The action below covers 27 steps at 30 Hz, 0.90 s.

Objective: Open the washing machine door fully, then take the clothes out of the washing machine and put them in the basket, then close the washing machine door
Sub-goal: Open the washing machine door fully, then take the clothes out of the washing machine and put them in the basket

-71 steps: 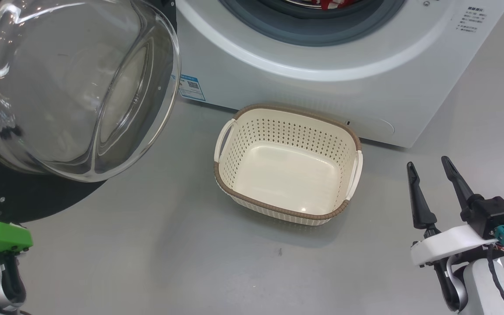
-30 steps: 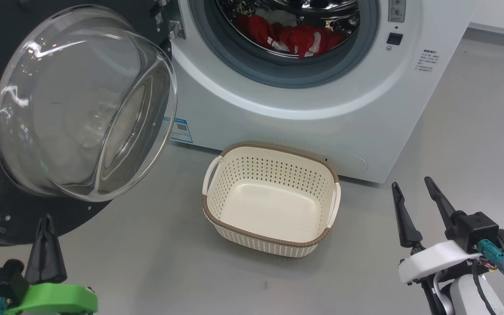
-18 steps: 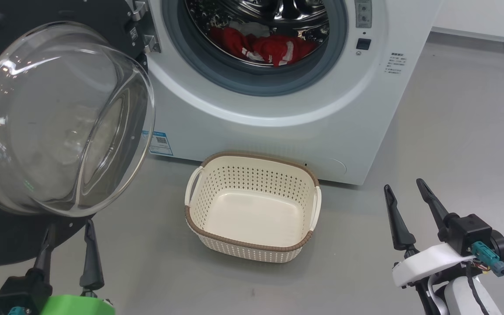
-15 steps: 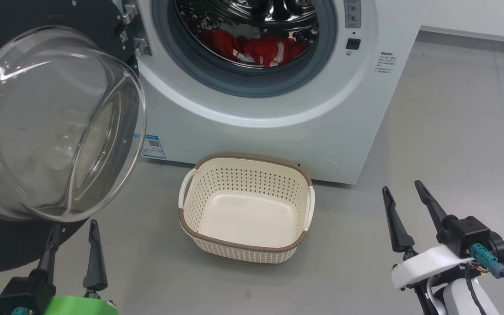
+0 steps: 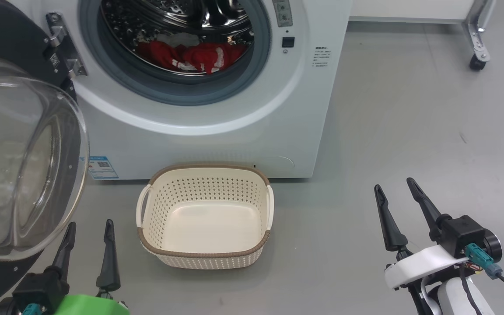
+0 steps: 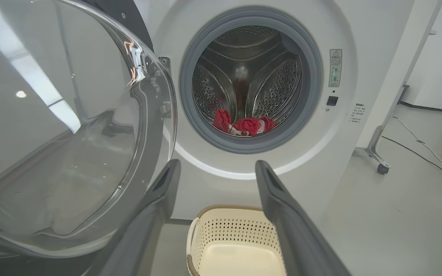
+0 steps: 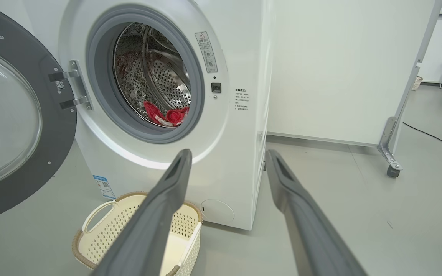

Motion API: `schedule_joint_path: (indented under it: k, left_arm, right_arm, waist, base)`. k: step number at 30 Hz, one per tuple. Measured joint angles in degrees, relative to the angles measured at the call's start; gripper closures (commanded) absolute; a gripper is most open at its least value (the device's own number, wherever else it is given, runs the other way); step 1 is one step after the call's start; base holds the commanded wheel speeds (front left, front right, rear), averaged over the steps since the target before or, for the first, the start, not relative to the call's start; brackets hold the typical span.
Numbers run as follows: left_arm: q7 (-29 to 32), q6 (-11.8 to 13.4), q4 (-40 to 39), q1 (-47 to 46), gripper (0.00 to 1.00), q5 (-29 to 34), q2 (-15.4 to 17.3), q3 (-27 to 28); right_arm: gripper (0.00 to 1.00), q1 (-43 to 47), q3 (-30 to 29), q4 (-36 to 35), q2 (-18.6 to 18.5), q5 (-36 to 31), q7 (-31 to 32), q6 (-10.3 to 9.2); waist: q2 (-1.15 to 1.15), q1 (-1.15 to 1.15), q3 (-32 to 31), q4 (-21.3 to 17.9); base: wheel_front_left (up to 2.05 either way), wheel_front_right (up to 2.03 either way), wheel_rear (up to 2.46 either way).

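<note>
Grippers nearest: left gripper [image 5: 91,223] and right gripper [image 5: 393,183] spread, empty. Between them the basket [image 5: 208,168] fronts the washing machine [image 5: 217,144], washing machine door [image 5: 15,166] swung open leftward; the clothes [image 5: 190,56] lie in the drum [image 6: 251,73]. Right wrist view adds a caster leg [image 7: 393,168] beyond.

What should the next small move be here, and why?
Probably reach the open left pincer toward the clothes in the drum: the washing machine door stands wide open, the basket below is empty, and the right pincer, also open, sits farther off to the side.
</note>
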Motion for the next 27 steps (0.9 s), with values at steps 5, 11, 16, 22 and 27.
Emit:
schedule_joint_path:
  k: [5, 11, 16, 22, 27]
  left_arm:
    - [0.9, 0.1, -0.2, 0.0, 0.0, 0.2, 0.0, -0.4]
    - [1.6, 0.1, -0.3, 0.0, 0.0, 0.4, -0.2, -1.4]
    - [2.0, 0.6, -0.4, 0.0, 0.0, 0.6, -0.2, -1.4]
    - [2.1, 1.1, -0.5, 0.0, 0.0, 0.8, -0.2, -1.5]
    - [2.5, 1.1, -0.5, 0.0, 0.0, 0.8, -0.3, -1.6]
  right_arm:
    - [0.0, 0.2, 0.1, -0.1, 0.0, 0.2, 0.0, 0.0]
    - [0.0, 1.7, -0.9, -0.6, 0.1, 0.6, 0.0, -0.05]
    - [0.0, 2.1, -1.1, -0.9, 0.2, 0.7, 0.0, -0.07]
    - [0.0, 2.1, -1.2, -1.3, 0.2, 0.7, 0.0, -0.07]
    - [0.0, 2.1, -1.2, -1.5, 0.2, 0.7, 0.0, -0.07]
  waist:
    - [0.0, 0.0, 0.0, -3.5]
    - [0.0, 0.0, 0.1, -6.6]
    - [0.0, 0.0, 0.3, -7.1]
    - [0.0, 0.0, 0.5, -6.8]
    - [0.0, 0.0, 0.5, -6.5]
  base:
    - [0.0, 0.0, 0.0]
    - [0.0, 0.0, 0.0]
    - [0.0, 0.0, 0.0]
    - [0.0, 0.0, 0.0]
    - [0.0, 0.0, 0.0]
